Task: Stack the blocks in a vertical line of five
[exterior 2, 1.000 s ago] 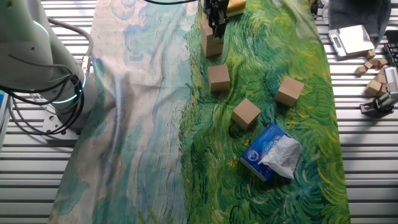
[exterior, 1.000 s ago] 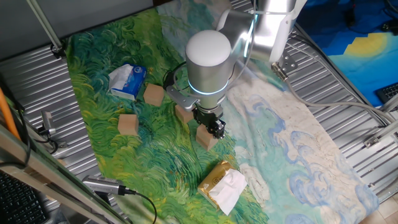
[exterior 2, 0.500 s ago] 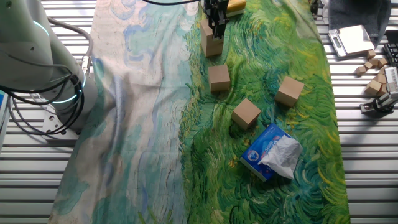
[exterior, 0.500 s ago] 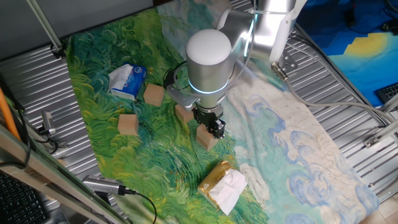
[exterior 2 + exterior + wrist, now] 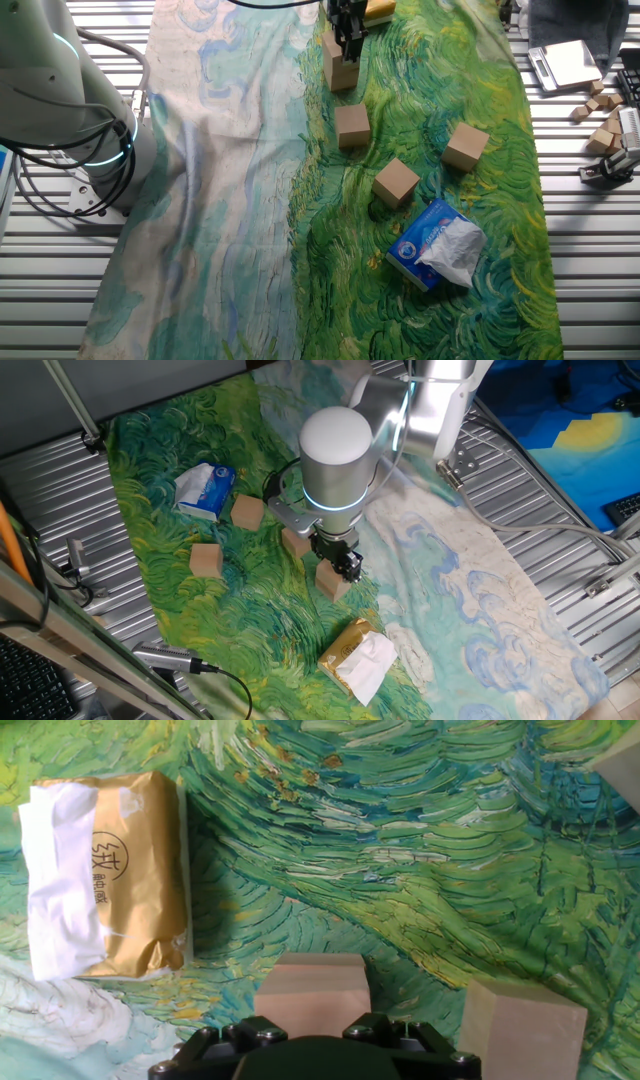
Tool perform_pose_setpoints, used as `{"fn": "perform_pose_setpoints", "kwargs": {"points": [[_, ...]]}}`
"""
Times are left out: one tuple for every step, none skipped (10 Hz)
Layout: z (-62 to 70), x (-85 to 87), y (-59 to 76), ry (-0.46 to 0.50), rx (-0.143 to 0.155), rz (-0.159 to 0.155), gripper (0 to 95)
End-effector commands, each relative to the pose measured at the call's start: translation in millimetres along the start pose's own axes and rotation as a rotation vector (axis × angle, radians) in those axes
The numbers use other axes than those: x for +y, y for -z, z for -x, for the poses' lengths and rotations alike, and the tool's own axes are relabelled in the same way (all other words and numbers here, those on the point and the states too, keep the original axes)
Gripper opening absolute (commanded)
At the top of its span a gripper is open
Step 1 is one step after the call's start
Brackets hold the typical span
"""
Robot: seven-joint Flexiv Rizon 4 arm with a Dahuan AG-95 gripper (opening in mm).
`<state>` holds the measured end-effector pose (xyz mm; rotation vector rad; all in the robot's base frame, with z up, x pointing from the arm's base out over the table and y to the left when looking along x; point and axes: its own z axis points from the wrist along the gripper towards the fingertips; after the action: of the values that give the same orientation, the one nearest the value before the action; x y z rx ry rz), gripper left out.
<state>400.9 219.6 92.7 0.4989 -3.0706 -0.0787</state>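
My gripper (image 5: 343, 567) stands at the near side of the painted cloth, partly open just above a light wooden block (image 5: 312, 982). In the other fixed view the gripper (image 5: 347, 45) sits just above a tall wooden shape (image 5: 338, 72) that looks like two blocks stacked; the lower block (image 5: 333, 582) rests on the cloth. Three more blocks lie loose: one beside the stack (image 5: 296, 541) (image 5: 352, 125) (image 5: 525, 1025), one further out (image 5: 247, 512) (image 5: 397, 182), one at the edge (image 5: 205, 559) (image 5: 466, 146).
A yellow-and-white packet (image 5: 358, 655) (image 5: 100, 875) lies just beyond the stack. A blue-and-white packet (image 5: 205, 490) (image 5: 437, 243) lies by the loose blocks. The cloth (image 5: 230, 200) covers a slatted metal table. Small wooden pieces (image 5: 603, 120) lie off the cloth.
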Motion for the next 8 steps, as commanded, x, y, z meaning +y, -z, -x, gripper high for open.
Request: {"fn": "perform_pose_setpoints", "kwargs": {"points": [[-0.2, -0.2, -0.1, 0.006, 0.002, 0.002, 57.0], [-0.4, -0.4, 0.0, 0.008, 0.002, 0.002, 76.0], [-0.4, -0.4, 0.0, 0.010, 0.003, 0.001, 76.0], [-0.5, -0.5, 0.0, 0.010, 0.004, 0.000, 76.0], [-0.8, -0.5, -0.2, 0.012, 0.004, 0.000, 76.0], [-1.2, -0.7, -0.1, 0.015, 0.005, 0.000, 76.0], [-2.1, -1.6, 0.9, 0.023, 0.007, 0.002, 76.0], [-3.9, -2.3, 4.2, 0.030, 0.013, 0.004, 76.0]]}}
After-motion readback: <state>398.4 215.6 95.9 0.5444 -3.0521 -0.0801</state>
